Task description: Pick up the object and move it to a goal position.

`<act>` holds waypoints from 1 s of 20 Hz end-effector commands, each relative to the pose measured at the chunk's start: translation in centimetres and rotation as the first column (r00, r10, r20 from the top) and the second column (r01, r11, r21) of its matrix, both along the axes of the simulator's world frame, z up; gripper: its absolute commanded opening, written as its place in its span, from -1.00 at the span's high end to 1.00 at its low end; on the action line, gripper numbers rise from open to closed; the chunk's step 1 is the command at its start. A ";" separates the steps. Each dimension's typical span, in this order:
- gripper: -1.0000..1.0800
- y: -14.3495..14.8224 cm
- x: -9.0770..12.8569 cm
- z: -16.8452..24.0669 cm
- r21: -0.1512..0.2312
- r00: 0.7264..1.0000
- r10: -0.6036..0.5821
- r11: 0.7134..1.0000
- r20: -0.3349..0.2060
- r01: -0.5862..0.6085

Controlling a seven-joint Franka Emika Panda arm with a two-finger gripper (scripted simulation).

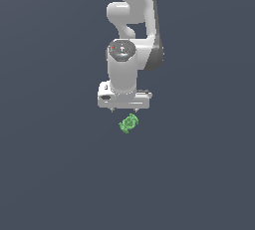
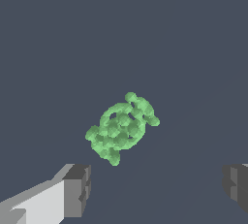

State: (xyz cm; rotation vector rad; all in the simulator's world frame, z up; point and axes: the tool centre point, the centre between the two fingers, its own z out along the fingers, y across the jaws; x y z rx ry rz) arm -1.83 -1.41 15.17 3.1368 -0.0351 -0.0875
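The white arm (image 1: pixel 132 35) comes in from the top of the exterior view and folds down on itself, so that its last link points straight down at the dark grey surface (image 1: pixel 55 174). The round wrist joint (image 1: pixel 122 51) faces the camera, with the wide white hand block just below it, set crosswise. The gripper (image 1: pixel 124 109) hangs under that block with only the short tips of its fingers (image 1: pixel 136 108) peeking out beneath the lower edge.

The green object (image 1: pixel 129 123) lies on the surface just beyond the gripper, nearer the camera than the hand block and slightly toward the exterior view's right of the gripper's middle. It is a small, lumpy, oblong thing, tilted diagonally, much narrower than the hand block above it.

In the wrist view the object (image 2: pixel 122 128) shows as a knobbly oval with small nubs at both ends, lying aslant on the bare surface (image 2: pixel 58 39). The two dark grey fingers (image 2: pixel 77 189) stand at opposite sides of the picture, well apart from each other, and the object sits ahead of the wide gap between them rather than inside it. The jaws are spread wide and released, touching nothing; the object is clear of both pads
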 end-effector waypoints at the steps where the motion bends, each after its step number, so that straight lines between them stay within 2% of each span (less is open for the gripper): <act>1: -0.92 0.0 0.0 0.0 0.000 1.000 0.000 1.000 0.000 0.000; 10: -0.92 0.5 -0.3 -0.2 0.027 1.000 0.016 0.999 -0.005 -0.016; 20: -0.92 0.6 -0.2 -0.4 0.025 1.000 -0.022 0.999 -0.004 0.022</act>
